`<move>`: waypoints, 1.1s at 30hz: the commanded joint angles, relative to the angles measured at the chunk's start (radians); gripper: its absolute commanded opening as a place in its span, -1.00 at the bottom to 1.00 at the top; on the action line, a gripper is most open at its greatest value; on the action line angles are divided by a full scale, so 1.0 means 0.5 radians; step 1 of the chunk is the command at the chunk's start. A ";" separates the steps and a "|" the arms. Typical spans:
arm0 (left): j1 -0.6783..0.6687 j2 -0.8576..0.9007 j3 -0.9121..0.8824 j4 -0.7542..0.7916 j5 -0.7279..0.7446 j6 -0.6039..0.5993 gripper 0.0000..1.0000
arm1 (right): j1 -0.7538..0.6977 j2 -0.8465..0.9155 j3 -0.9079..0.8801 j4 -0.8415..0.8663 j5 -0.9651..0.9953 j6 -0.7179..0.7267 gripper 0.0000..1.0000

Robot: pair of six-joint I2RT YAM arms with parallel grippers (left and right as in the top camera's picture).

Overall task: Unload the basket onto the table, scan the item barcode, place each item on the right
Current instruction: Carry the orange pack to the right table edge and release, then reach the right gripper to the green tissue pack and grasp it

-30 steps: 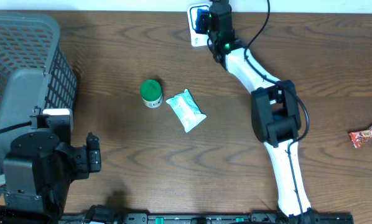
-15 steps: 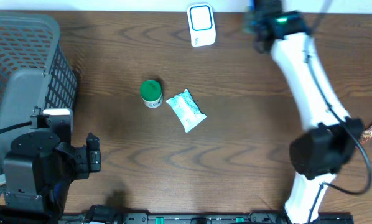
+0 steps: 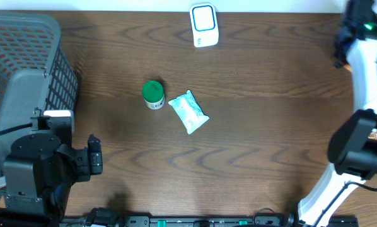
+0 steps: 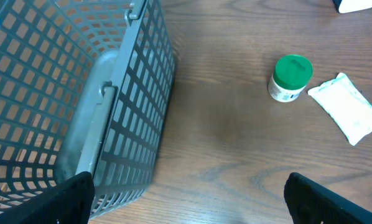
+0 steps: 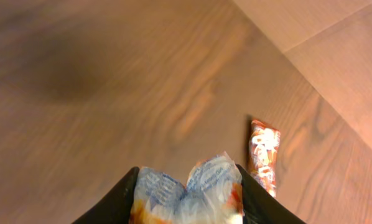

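White-and-blue packet point(image 5: 208, 183) sits clamped in the right end effector point(image 5: 185, 205), likely so its barcode can face the scanner point(image 3: 203, 25). The left end effector point(image 4: 192, 199) hangs wide open beside the basket point(image 4: 80, 93), uninvolved.

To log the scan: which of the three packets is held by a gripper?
The blue-and-white packet, clamped in the right gripper. The teal packet lies by the jar; the orange packet lies loose on the table.
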 commanded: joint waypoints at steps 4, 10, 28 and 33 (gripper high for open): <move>0.008 -0.002 -0.001 -0.002 -0.011 -0.009 0.96 | -0.307 0.018 -0.459 0.327 -0.087 0.011 -0.26; 0.008 -0.002 -0.001 -0.002 -0.011 -0.009 0.96 | -0.494 0.017 -0.716 0.555 -0.251 0.011 0.12; 0.008 -0.002 -0.001 -0.002 -0.011 -0.009 0.96 | -0.103 -0.163 -0.290 0.028 -1.692 0.011 0.98; 0.008 -0.002 -0.001 -0.002 -0.011 -0.009 0.96 | 0.291 -0.163 -0.343 -0.077 -1.873 0.037 0.99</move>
